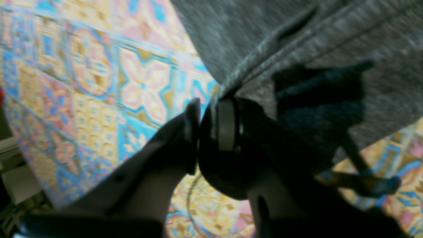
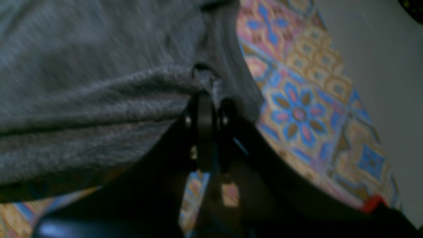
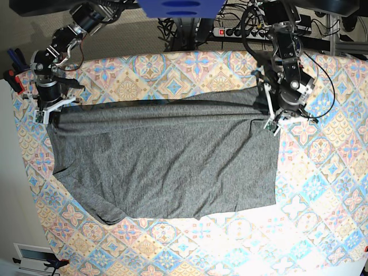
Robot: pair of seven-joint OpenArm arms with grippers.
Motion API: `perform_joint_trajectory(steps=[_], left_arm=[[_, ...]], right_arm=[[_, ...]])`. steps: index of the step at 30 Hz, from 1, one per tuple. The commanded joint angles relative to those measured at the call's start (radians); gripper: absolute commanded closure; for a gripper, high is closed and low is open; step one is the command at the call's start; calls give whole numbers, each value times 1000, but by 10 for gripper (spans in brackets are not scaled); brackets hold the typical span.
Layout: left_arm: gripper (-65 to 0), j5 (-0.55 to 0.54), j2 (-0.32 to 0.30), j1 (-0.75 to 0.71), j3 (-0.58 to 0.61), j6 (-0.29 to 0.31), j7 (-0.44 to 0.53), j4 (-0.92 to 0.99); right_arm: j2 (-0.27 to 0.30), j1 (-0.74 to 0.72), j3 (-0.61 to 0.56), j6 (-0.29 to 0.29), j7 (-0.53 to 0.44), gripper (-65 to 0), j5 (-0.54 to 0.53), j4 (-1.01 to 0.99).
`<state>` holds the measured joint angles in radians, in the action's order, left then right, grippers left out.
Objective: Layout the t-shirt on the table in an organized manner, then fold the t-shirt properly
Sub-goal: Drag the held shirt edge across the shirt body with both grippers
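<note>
The dark grey t-shirt (image 3: 167,161) lies spread wide on the pastel-tiled table (image 3: 322,190), its far edge pulled into a taut fold between both arms. My left gripper (image 3: 272,125) is at the shirt's far right corner, and in the left wrist view it (image 1: 206,115) is shut on the shirt's stitched hem (image 1: 297,39). At the far left corner my right gripper (image 3: 47,117) also holds cloth. The right wrist view shows it (image 2: 213,109) shut on a bunched ridge of the t-shirt (image 2: 99,66).
A power strip with cables (image 3: 230,31) lies behind the table's far edge. A red clamp (image 3: 16,80) sits at the table's left edge, beyond which is pale floor (image 2: 380,49). Bare tile print (image 1: 99,82) shows beside each gripper.
</note>
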<state>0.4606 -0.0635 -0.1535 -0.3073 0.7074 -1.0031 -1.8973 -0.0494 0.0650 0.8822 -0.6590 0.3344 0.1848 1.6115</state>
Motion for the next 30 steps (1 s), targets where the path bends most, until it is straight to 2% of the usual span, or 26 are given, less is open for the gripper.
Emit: perform_joint_trajectory(steps=[1,11,18,24,30], left_arm=[[-75,27,-6,15,-2,-9,-1,-20],[-75,42,-6,76,-3,-9,-1,-14],[-75,40,-6,148,0,-9,5,140],[-75,40,-6,191,1,-9,5,158],[-75,42,-8,245,-2,-9,-1,161]], right_arm=[[15,-9,4,8,-33,0,-12,16],[15,-127,4,8,-34,0,-12,-93],[16,-129,4,8,-34,0,-11,-222],[53,-130,4,8,-36,0,-11,-247],[67,-236,4,8,-36,0,-8,-245]])
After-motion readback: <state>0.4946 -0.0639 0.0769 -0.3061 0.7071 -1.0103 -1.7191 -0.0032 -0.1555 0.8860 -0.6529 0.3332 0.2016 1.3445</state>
